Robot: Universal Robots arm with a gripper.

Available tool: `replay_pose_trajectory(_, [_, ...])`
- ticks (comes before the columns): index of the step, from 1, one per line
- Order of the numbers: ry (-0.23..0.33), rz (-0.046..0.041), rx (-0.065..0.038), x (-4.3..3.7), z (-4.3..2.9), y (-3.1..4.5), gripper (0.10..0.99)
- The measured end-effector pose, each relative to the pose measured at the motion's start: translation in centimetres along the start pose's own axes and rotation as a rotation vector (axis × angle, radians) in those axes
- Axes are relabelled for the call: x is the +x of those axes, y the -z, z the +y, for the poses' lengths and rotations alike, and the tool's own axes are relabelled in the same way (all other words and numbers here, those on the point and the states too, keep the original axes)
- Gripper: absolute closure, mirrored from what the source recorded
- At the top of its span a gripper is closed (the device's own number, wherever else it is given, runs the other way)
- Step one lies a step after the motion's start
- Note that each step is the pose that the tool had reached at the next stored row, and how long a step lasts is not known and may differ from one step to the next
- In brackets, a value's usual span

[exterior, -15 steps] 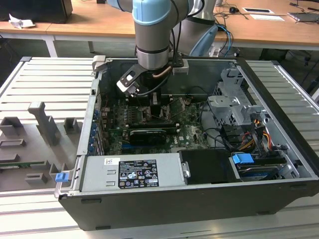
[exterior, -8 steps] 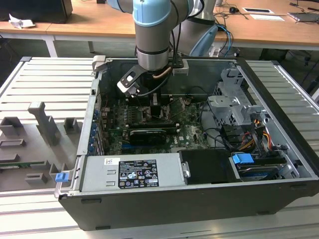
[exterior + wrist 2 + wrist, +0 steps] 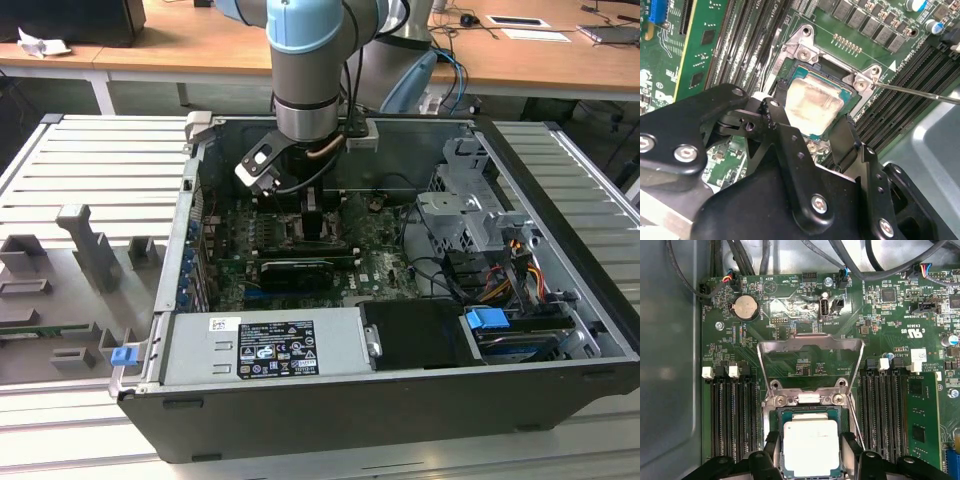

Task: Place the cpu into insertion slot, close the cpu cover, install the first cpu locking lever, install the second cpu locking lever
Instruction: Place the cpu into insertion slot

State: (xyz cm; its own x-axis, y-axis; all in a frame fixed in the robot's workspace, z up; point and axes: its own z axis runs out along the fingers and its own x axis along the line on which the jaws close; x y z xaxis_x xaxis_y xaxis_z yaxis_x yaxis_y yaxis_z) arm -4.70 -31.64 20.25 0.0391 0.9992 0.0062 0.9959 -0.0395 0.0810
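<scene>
The open fingers (image 3: pixel 772 449) straddle the cpu (image 3: pixel 811 442) at two opposite edges (one black tip on each side). The chip lies flat in the socket (image 3: pixel 810 411) on the motherboard (image 3: pixel 790 315). Just beyond it the cpu cover (image 3: pixel 810 342) stands open. Memory slots (image 3: pixel 730 410) flank the socket. In the exterior view the arm (image 3: pixel 305 70) reaches down into the open computer case (image 3: pixel 330 410).

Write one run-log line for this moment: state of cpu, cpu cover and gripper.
cpu: lying in socket | cpu cover: open, swung up | gripper: low over cpu
</scene>
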Motion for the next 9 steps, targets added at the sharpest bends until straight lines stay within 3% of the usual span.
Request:
replay_pose_trajectory(6, [-0.001, 0.0001, 0.000, 0.01, 0.06, 0.69, 0.482])
replay_pose_trajectory(8, [-0.001, -0.0003, 0.001, 0.01, 0.09, 0.76, 0.565])
replay_pose_trajectory(9, [-0.001, -0.0005, 0.003, 0.01, 0.15, 0.82, 0.565])
